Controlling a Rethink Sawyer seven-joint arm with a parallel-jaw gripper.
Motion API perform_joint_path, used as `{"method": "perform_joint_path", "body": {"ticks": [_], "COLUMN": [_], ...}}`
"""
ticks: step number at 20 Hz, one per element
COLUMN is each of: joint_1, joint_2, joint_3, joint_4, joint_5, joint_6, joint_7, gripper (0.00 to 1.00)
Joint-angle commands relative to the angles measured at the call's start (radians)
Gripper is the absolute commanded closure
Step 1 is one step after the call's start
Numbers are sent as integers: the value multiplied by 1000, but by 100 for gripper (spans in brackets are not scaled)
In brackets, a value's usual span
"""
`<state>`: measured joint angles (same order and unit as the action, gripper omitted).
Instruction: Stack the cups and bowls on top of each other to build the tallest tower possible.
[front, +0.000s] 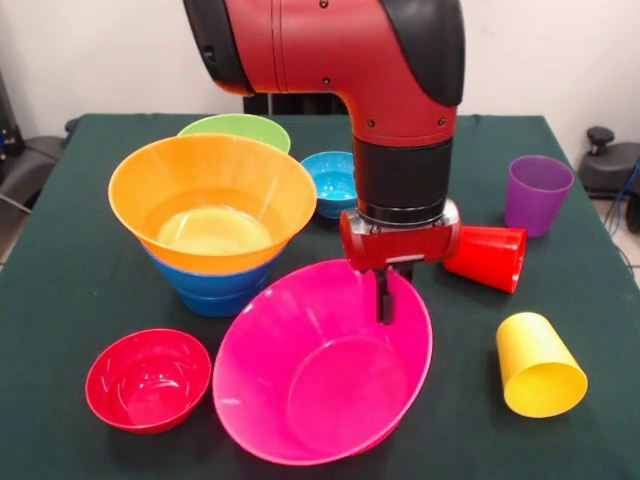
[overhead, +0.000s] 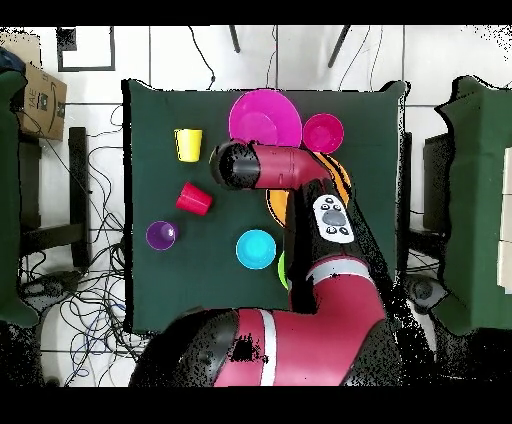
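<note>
— Pink plastic was gripped, was it not? How were the claws seen?

— The gripper (front: 385, 297) was seen at the far rim of the large pink bowl (front: 322, 375), with its dark fingers (front: 383, 300) closed together on that rim. The bowl was tilted up, its near edge resting on the green table (front: 60, 300). The tower (front: 213, 215) was standing just beside it: the orange bowl (front: 212, 200) nested on the blue bowls (front: 215, 290).

— What could be judged to go wrong?

— The bowl is wide and glossy and was held only at one thin edge, so it could swing or slip out when it is lifted. The orange rim could also be struck and the tower pushed over. The small red bowl (front: 148, 378) was lying close by.

— And what was shown by one view only?

— In the front view the grip, the red cup (front: 487, 258) and the yellow cup (front: 538, 365) on their sides, and the upright purple cup (front: 537, 193) were shown. In the overhead view the tower was mostly hidden under the arm (overhead: 300, 180), but the spread of the pieces was clearer.
</note>
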<state>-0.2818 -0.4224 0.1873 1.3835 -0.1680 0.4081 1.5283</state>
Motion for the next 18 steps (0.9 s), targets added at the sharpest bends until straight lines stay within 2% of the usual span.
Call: {"method": "perform_joint_path", "body": {"ticks": [1, 18], "joint_1": [61, 150], "joint_2": [-1, -114], "joint_3": [80, 17], "joint_4": [111, 85], "joint_5": [59, 132], "joint_6": [209, 340], "joint_7": [110, 155], "gripper": [100, 100]}}
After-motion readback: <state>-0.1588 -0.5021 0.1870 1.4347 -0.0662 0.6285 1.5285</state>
